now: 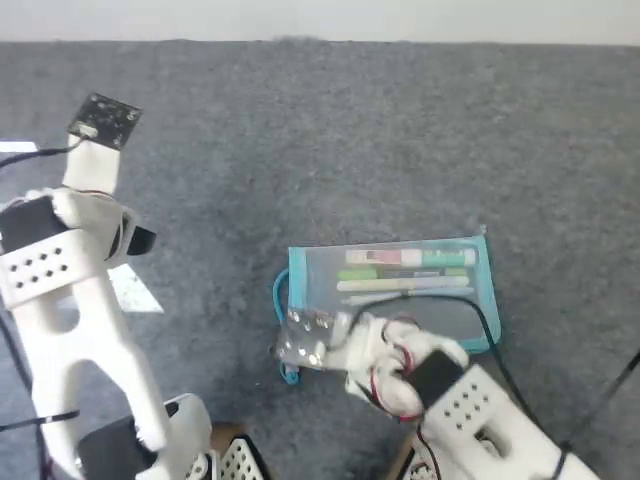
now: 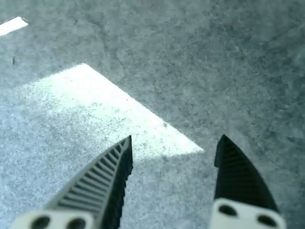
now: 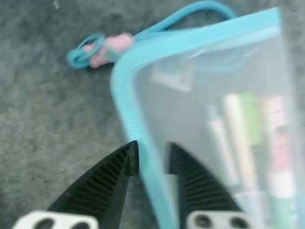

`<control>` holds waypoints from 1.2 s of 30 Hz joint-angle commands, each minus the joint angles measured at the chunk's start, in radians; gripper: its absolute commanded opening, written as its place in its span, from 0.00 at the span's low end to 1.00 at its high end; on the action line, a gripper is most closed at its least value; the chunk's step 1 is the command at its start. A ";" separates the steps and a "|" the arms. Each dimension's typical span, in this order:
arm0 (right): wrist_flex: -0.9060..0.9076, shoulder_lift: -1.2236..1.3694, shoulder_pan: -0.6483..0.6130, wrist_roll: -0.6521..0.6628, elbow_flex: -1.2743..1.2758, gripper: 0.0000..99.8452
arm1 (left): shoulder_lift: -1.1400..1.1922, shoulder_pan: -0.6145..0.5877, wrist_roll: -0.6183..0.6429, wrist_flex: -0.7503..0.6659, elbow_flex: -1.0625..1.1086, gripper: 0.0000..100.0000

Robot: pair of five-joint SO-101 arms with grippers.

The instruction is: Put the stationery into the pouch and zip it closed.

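A clear pouch with a teal rim lies flat on the grey mat, right of centre. Several pens and markers lie inside it, seen through the clear side. My right gripper is at the pouch's left end. Its fingers stand close together astride the teal zip edge, not gripping it. A teal cord with a pink bead trails from that corner. My left gripper hangs open over the bare mat at the far left, holding nothing.
A patch of sunlight lies on the mat under the left gripper, also seen beside the left arm. The grey mat stretches open behind the pouch to the far wall edge.
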 commanded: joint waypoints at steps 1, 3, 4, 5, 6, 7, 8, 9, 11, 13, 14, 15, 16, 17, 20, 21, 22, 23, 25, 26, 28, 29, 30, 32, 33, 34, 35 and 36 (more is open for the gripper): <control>-0.028 -0.088 -0.028 0.023 0.078 0.26 | -0.041 -0.008 -0.018 -0.025 -0.001 0.27; -0.042 -0.101 -0.047 0.086 0.121 0.24 | -0.041 -0.008 -0.018 -0.025 -0.001 0.27; -0.064 -0.102 -0.047 0.100 0.137 0.23 | -0.041 -0.008 -0.018 -0.025 -0.001 0.27; -0.081 -0.102 -0.045 0.101 0.146 0.23 | -0.041 -0.008 -0.018 -0.025 -0.001 0.27; -0.104 -0.102 -0.044 0.101 0.149 0.23 | -0.041 -0.008 -0.018 -0.025 -0.001 0.27; -0.131 -0.102 -0.042 0.104 0.152 0.23 | -0.041 -0.009 -0.018 -0.025 -0.001 0.27; -0.166 -0.101 -0.041 0.110 0.153 0.23 | -0.041 -0.009 -0.018 -0.025 -0.001 0.27; -0.194 -0.094 -0.039 0.137 0.153 0.23 | -0.041 -0.009 -0.018 -0.025 -0.001 0.27; -0.254 -0.094 -0.022 0.180 0.175 0.23 | -0.041 -0.009 -0.018 -0.023 -0.001 0.27; -0.328 -0.094 0.015 0.183 0.212 0.23 | -0.041 -0.009 -0.018 -0.023 -0.001 0.27; -0.363 -0.094 0.042 0.184 0.230 0.23 | -0.041 -0.009 -0.018 -0.023 -0.001 0.27; -0.390 -0.096 0.070 0.190 0.242 0.23 | -0.041 -0.009 -0.018 -0.023 -0.001 0.27; -0.415 -0.097 0.093 0.206 0.253 0.23 | -0.041 -0.009 -0.018 -0.023 -0.001 0.27; -0.440 -0.097 0.110 0.222 0.261 0.23 | -0.041 -0.009 -0.018 -0.023 -0.001 0.27; -0.472 -0.102 0.117 0.267 0.292 0.23 | -0.041 -0.009 -0.018 -0.023 -0.001 0.27; -0.473 -0.104 0.117 0.288 0.295 0.23 | -0.041 -0.009 -0.018 -0.023 -0.001 0.27; -0.479 -0.104 0.117 0.315 0.301 0.22 | -0.041 -0.009 -0.018 -0.023 -0.001 0.27; -0.479 -0.104 0.117 0.350 0.302 0.20 | -0.041 -0.009 -0.018 -0.023 -0.001 0.27; -0.470 -0.101 0.117 0.446 0.310 0.15 | -0.041 -0.009 -0.018 -0.023 -0.001 0.27; -0.461 -0.096 0.119 0.491 0.310 0.14 | -0.041 -0.009 -0.018 -0.023 -0.001 0.27; -0.460 -0.096 0.127 0.500 0.310 0.14 | -0.041 -0.009 -0.018 -0.023 -0.001 0.27; -0.456 -0.096 0.137 0.497 0.310 0.14 | -0.041 -0.009 -0.018 -0.023 -0.001 0.27; -0.452 -0.096 0.150 0.497 0.310 0.13 | -0.041 -0.009 -0.018 -0.023 -0.001 0.27; -0.452 -0.096 0.168 0.497 0.310 0.06 | -0.041 -0.009 -0.018 -0.020 -0.001 0.27; -0.452 -0.096 0.173 0.497 0.310 0.03 | -0.041 -0.009 -0.018 -0.020 -0.001 0.27; -0.456 -0.099 0.177 0.497 0.310 0.00 | -0.041 -0.009 -0.018 -0.020 -0.001 0.27; -0.460 -0.104 0.186 0.497 0.310 0.01 | -0.041 -0.009 -0.018 -0.020 -0.001 0.27; -0.466 -0.104 0.199 0.497 0.310 0.01 | -0.041 -0.009 -0.018 -0.020 -0.001 0.27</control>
